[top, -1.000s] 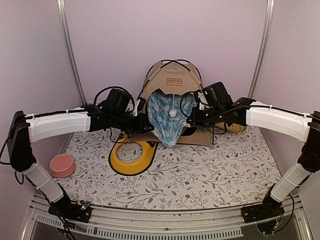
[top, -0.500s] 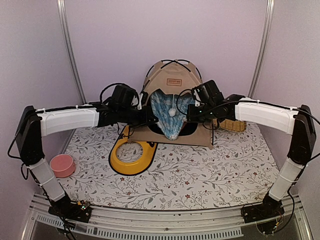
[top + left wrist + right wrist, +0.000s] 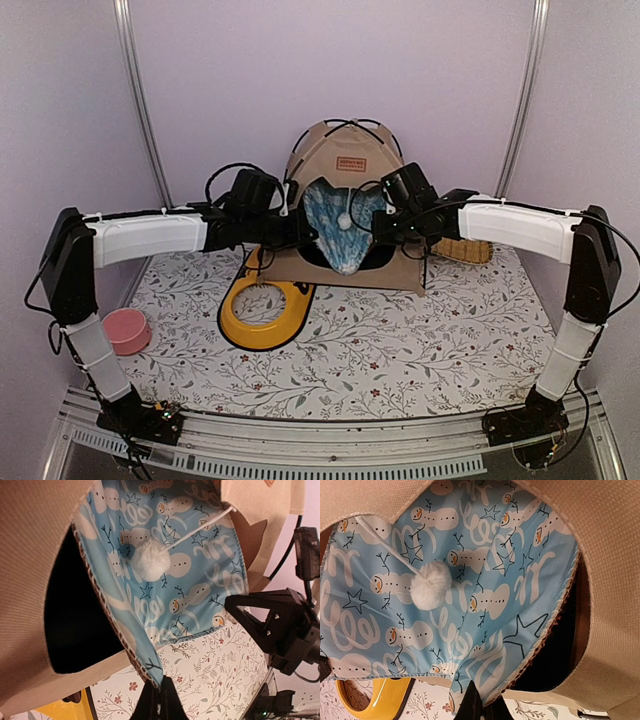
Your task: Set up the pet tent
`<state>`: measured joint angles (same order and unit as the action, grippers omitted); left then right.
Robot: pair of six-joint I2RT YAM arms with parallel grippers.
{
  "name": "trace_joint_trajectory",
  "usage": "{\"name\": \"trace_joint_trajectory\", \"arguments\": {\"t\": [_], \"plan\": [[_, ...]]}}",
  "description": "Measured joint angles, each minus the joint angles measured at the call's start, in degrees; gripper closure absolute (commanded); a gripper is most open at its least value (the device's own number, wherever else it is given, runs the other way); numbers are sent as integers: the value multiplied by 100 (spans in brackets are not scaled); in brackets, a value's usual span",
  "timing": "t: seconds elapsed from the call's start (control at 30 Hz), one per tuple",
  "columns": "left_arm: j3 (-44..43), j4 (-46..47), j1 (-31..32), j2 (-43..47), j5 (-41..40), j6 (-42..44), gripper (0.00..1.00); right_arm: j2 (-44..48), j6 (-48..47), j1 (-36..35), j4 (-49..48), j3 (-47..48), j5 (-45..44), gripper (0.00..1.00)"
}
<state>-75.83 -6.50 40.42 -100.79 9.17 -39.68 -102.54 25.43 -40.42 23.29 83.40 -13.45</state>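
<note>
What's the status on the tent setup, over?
Left claw shut on edge of blue snowman mat, right claw same. Pet tent upright, mat held across its doorway. Pom-pom dangling in front of mat.

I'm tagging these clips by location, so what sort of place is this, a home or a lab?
Most likely a lab robot cell, not a home: two arms bolted to a metal rail, bare walls with metal uprights, and staged pet props, a pet tent and yellow tray, on a floral tablecloth.

Top: high, rear, facing wall (image 3: 330,60). Wrists: close, opposite sides, sharing pet tent (image 3: 30,530), blue mat (image 3: 200,545).
</note>
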Motion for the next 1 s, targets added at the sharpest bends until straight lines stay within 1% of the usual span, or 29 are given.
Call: {"name": "trace_joint_trajectory", "arguments": {"t": [0.1, 0.17, 0.3, 0.33, 0.4, 0.63, 0.73, 0.9, 1.0], "plan": [[0, 0, 0, -74, -85, 50, 100, -66, -26, 0, 35, 20, -81, 95], [0, 4, 0, -92, -118, 66, 100, -96, -50, 0, 37, 42, -129, 92], [-7, 28, 0, -94, -201, 68, 100, -107, -103, 0, 70, 68, -264, 82], [-13, 26, 0, -94, -216, 68, 100, -116, -109, 0, 74, 74, -297, 77], [-42, 26, 0, -94, -225, 66, 100, -177, -136, 9, 79, 114, -332, 71], [-267, 48, 0, -286, -260, 85, 98, -341, -114, 37, 162, 140, -240, 57], [-267, 68, 0, -393, -369, 140, 98, -319, -116, 13, 166, 138, -216, 48], [-267, 101, 0, -535, -533, 203, 100, -157, -122, -125, 254, 125, -205, 36], [-267, 149, 2, -553, -608, 203, 100, -7, -127, -238, 284, 125, -208, 31]]}}
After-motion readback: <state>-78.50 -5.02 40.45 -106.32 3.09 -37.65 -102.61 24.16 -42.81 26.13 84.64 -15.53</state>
